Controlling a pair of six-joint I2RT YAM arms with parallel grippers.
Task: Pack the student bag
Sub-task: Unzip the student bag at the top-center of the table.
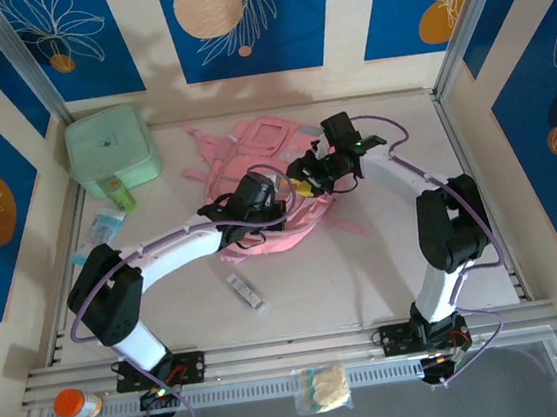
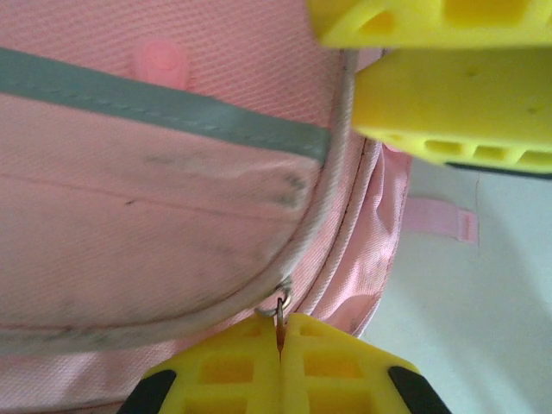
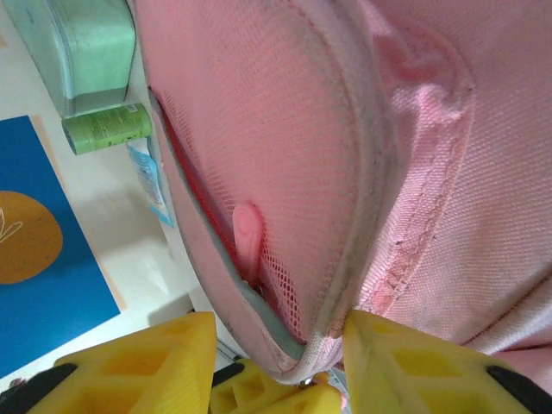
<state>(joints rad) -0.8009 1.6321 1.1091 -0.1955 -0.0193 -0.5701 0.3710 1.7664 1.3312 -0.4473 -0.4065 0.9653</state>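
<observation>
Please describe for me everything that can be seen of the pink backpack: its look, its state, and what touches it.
The large pink fabric backpack lies on the pale table, mid-table, straps spread. It is woven cloth with grey piping, a grey band, a mesh pocket and dark smudges. The left gripper is shut on a small metal zip pull at its seam. The right gripper stands open astride its edge, one finger against the cloth.

table: student bag, mint case
</observation>
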